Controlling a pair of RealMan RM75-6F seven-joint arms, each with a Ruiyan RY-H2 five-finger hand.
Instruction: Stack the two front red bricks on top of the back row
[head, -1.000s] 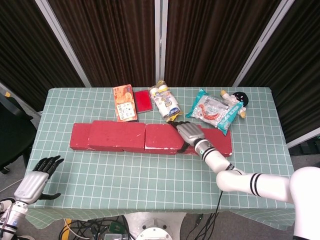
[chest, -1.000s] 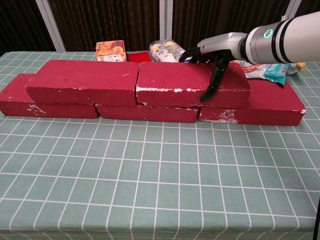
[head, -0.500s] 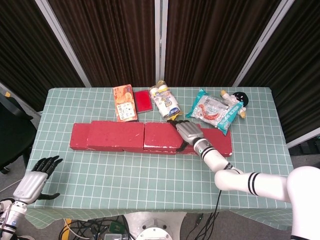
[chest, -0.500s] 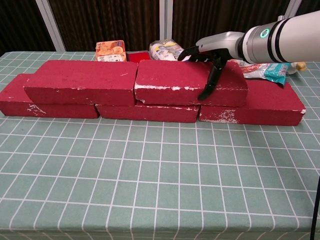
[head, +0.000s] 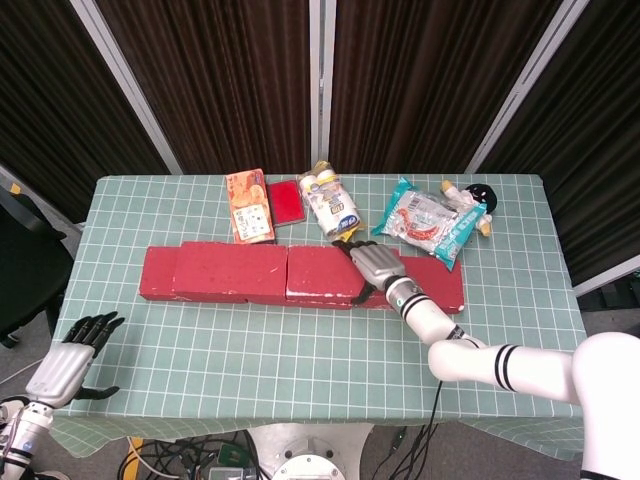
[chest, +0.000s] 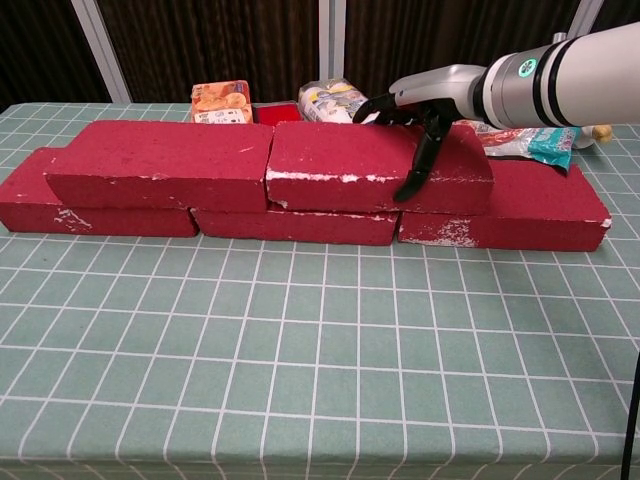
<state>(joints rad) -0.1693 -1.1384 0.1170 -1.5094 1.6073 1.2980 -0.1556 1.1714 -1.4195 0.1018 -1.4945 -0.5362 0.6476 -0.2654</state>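
Here: green checked tablecloth (head: 300, 350) on table, dark curtains (head: 230, 80) behind.

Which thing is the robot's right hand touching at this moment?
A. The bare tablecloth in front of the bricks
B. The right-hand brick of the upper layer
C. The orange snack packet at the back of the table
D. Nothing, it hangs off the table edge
B: the right hand grips the upper right brick, its thumb down the front face.
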